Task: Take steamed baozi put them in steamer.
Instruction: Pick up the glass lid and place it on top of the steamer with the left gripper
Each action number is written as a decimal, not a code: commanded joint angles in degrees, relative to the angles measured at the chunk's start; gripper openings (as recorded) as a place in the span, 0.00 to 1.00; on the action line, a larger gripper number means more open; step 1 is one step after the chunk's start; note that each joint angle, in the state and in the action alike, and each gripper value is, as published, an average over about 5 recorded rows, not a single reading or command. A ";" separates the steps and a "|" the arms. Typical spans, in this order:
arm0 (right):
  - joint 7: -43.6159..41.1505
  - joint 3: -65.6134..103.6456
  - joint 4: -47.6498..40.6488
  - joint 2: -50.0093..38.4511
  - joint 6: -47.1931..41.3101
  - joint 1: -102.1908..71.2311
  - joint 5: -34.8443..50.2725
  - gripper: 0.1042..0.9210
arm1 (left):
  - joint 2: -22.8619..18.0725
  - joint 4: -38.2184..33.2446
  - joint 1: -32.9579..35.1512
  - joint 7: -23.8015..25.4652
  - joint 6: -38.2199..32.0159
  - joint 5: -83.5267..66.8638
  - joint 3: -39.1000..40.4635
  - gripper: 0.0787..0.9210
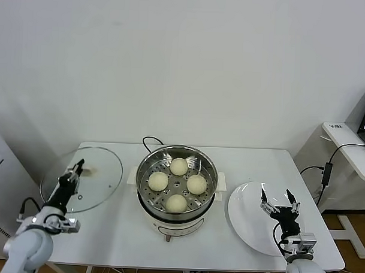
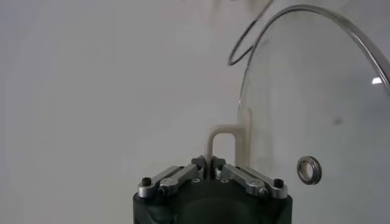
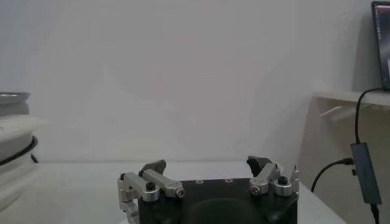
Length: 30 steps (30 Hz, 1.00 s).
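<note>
Head view: steamer [image 1: 146, 171] holds four baozi [image 1: 179, 166] (left end effector [image 1: 72, 174] clenched on lid handle [image 2: 222, 141], right [image 1: 280, 202] released)

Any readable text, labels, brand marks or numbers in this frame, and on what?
None can be read.
A small dark mark on the white side desk is too small to read.
The steamer, glass lid and plate show no lettering.

Cream-white steamed baozi [image 1: 178, 166], shiny silver steamer [image 1: 176, 196] with perforated tray, white plate [image 1: 248, 219], clear glass lid [image 1: 100, 169]
</note>
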 commanded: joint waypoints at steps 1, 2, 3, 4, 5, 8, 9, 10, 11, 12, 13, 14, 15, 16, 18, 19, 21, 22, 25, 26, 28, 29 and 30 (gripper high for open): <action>-0.02 0.11 0.27 -0.17 -0.11 0.14 0.17 0.88 | 8.06 -13.29 -4.87 11.37 14.87 -7.64 7.44 0.04; -0.02 0.16 0.28 -0.23 -0.13 0.19 0.22 0.88 | 8.32 -14.09 -5.58 11.90 17.51 -7.15 9.58 0.04; -0.03 0.23 0.30 -0.29 -0.15 0.25 0.28 0.88 | 8.61 -14.92 -6.44 12.54 20.45 -6.59 11.79 0.04; -0.05 0.30 0.32 -0.38 -0.17 0.31 0.33 0.88 | 8.87 -15.59 -7.36 13.21 22.83 -6.09 14.14 0.04; -0.07 0.38 0.34 -0.48 -0.20 0.37 0.41 0.88 | 9.08 -16.14 -8.43 13.93 25.07 -5.55 16.19 0.04; -0.10 0.63 0.39 -0.78 -0.27 0.51 0.61 0.88 | 9.17 -17.41 -12.31 16.17 30.49 -3.38 22.41 0.04; -0.11 0.72 0.40 -0.88 -0.30 0.53 0.66 0.88 | 9.04 -17.67 -13.76 16.85 32.03 -2.43 24.44 0.04; -0.11 0.81 0.41 -0.98 -0.31 0.53 0.70 0.88 | 8.91 -17.93 -15.15 17.50 33.37 -1.49 26.60 0.04; -0.11 0.91 0.42 -1.06 -0.31 0.51 0.73 0.88 | 8.72 -18.20 -16.49 18.21 34.87 -0.42 28.89 0.04; -0.11 1.02 0.43 -1.15 -0.32 0.46 0.76 0.88 | 8.46 -18.45 -17.66 18.95 36.28 0.48 30.87 0.04; -0.09 1.16 0.44 -1.28 -0.35 0.41 0.79 0.88 | 8.13 -18.64 -18.64 19.73 37.72 1.64 32.74 0.04; -0.08 1.30 0.41 -1.37 -0.35 0.36 0.78 0.88 | 7.54 -18.74 -19.52 20.42 39.23 2.79 34.60 0.04; -0.07 1.46 0.37 -1.44 -0.37 0.31 0.77 0.88 | 6.76 -18.75 -20.37 21.11 40.61 4.10 36.36 0.04; -0.06 1.58 0.31 -1.49 -0.39 0.28 0.77 0.88 | 5.91 -18.66 -20.99 21.65 41.62 5.30 37.67 0.04; -0.05 1.84 0.13 -1.47 -0.38 0.24 0.75 0.88 | 3.78 -18.37 -22.32 22.48 43.39 7.77 40.61 0.04; -0.05 1.92 0.08 -1.45 -0.39 0.23 0.78 0.88 | 2.72 -18.22 -22.83 22.82 43.87 8.79 41.68 0.04; -0.06 2.04 0.05 -1.46 -0.40 0.23 0.80 0.88 | 0.38 -17.80 -23.61 23.30 44.44 10.83 43.50 0.04; -0.07 2.05 0.08 -1.48 -0.42 0.23 0.81 0.88 | -0.65 -17.54 -23.87 23.42 44.49 11.63 44.15 0.04; -0.08 2.08 0.28 -1.56 -0.49 0.18 0.86 0.88 | -2.84 -16.69 -24.25 23.55 44.54 13.26 45.88 0.04; -0.08 2.09 0.34 -1.59 -0.52 0.15 0.88 0.88 | -3.26 -16.49 -24.27 23.55 44.57 13.55 46.36 0.04; -0.09 2.12 0.40 -1.61 -0.53 0.10 0.92 0.88 | -3.96 -16.22 -24.09 23.53 44.63 14.26 47.11 0.04; -0.09 2.13 0.40 -1.61 -0.53 0.08 0.93 0.88 | -4.29 -16.13 -23.93 23.54 44.66 14.64 47.36 0.04; -0.10 2.13 0.38 -1.59 -0.52 0.06 0.92 0.88 | -4.68 -16.02 -23.77 23.57 44.71 15.06 47.55 0.04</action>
